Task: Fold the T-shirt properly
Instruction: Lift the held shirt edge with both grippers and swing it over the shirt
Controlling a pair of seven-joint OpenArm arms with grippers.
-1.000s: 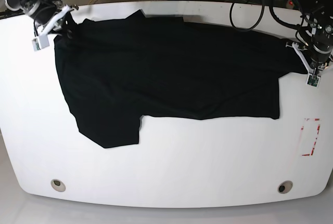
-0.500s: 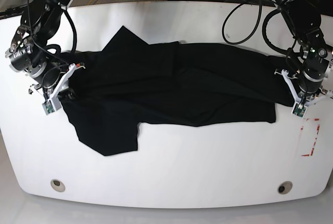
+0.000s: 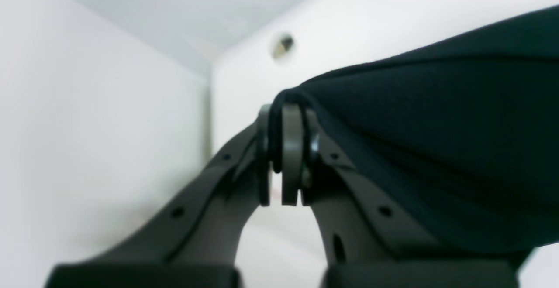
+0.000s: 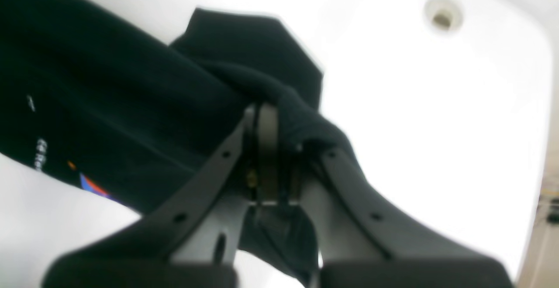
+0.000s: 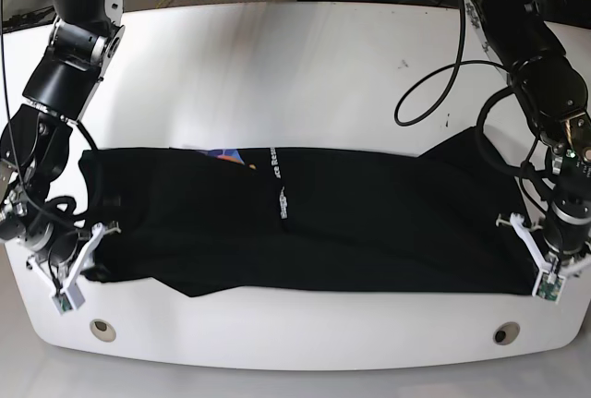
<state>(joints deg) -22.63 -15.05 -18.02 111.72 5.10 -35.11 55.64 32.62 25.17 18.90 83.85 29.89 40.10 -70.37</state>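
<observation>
The T-shirt (image 5: 305,223) is held up as a long band above the worktop (image 5: 305,56), near its front edge, with the left gripper (image 5: 538,269) and right gripper (image 5: 81,273) each clamped on one opposite end.

From the left wrist camera, the large matte black cloth T-shirt (image 3: 436,148) runs off the right edge and the dark grey fingers (image 3: 291,148) pinching its hem are soft with blur. The right wrist picture is blurred too, so the small white lettering (image 4: 40,159) on the cloth cannot be read. From the base camera, that lettering (image 5: 276,186) is too small to read.
</observation>
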